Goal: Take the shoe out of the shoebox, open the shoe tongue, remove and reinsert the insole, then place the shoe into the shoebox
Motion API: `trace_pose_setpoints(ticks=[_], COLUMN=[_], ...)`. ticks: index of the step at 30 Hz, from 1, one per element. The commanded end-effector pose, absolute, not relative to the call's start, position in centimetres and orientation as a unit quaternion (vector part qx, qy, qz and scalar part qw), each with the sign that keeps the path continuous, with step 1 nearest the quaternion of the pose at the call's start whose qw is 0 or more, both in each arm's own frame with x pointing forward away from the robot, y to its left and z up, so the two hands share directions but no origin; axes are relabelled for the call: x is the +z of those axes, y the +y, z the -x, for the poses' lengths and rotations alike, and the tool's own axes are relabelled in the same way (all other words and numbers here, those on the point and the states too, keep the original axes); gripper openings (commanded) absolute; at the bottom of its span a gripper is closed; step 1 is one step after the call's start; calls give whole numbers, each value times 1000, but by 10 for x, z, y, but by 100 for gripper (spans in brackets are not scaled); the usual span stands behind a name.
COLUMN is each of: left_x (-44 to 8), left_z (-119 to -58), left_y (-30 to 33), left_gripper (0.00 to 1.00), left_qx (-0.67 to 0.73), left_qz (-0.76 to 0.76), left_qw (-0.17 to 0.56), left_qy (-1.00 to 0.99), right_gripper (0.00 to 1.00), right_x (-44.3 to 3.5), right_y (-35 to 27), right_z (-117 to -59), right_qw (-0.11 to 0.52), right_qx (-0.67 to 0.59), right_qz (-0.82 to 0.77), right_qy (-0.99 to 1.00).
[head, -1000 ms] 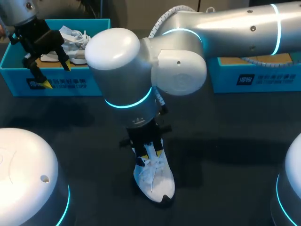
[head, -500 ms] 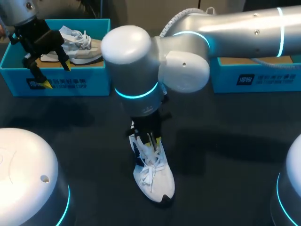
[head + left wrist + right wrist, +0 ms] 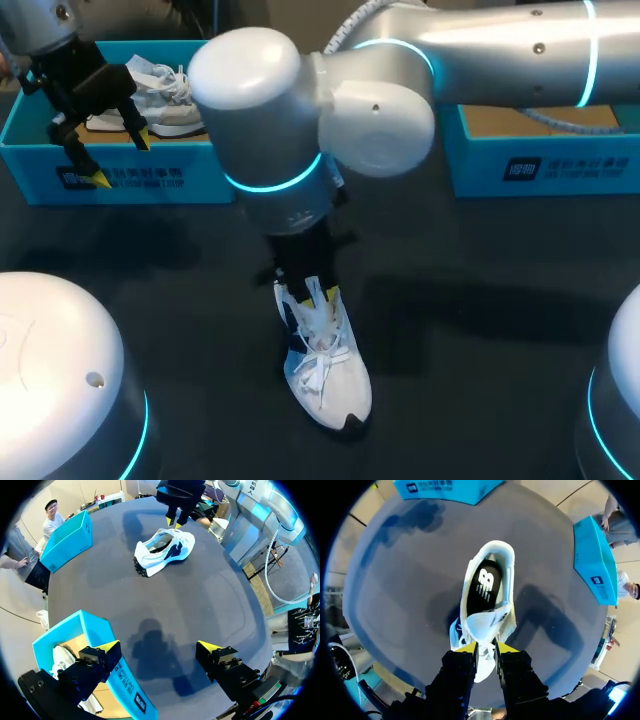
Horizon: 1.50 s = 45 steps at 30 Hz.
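Note:
A white shoe [image 3: 325,375] with a dark sole lies on the black table, toe toward the front edge. My right gripper [image 3: 320,294] comes down on it from above. Its yellow fingertips [image 3: 467,647] stand close together, pinching the white tongue [image 3: 482,622], which is lifted off the shoe's opening. The black insole [image 3: 484,585] shows inside the shoe [image 3: 487,595]. My left gripper [image 3: 120,158] hangs wide open over the front wall of the left shoebox [image 3: 120,182], holding nothing. In the left wrist view the shoe [image 3: 162,555] lies far ahead of this gripper [image 3: 157,647].
A second pale shoe [image 3: 170,95] lies in the left blue box. Another blue shoebox [image 3: 540,165] stands at the back right. Round white arm bases sit at the front left [image 3: 50,370] and front right [image 3: 620,400] corners.
My right gripper has moved from the laces back toward the shoe's opening, drawing the tongue up with it, and its arm has swung slightly. The left arm has not moved.

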<state>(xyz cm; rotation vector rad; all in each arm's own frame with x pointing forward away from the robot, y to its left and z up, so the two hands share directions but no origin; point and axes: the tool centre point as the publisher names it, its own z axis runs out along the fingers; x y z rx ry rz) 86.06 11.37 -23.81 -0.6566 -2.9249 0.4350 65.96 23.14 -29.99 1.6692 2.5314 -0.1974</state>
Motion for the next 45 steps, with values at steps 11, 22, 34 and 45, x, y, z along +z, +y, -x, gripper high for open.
trace_pose_setpoints(ticks=[11,22,34,45], left_x=[-238,-238,-238,-238], left_z=[-860,-860,-860,-860], left_y=[114,114,114,114], left_gripper=[100,100,100,100], left_qx=[142,142,142,142], left_qz=[216,216,216,216], left_qw=[56,56,56,56], left_qy=[-964,-964,-964,-964], right_gripper=[23,22,25,100], right_x=[-345,-326,-290,-257], right_y=[239,241,237,224], right_z=[-679,-693,-702,-712], right_qw=[42,64,49,56], right_qx=[-62,-63,-54,-28], right_qz=[-550,-525,-397,-155], right_qy=[832,846,915,986])
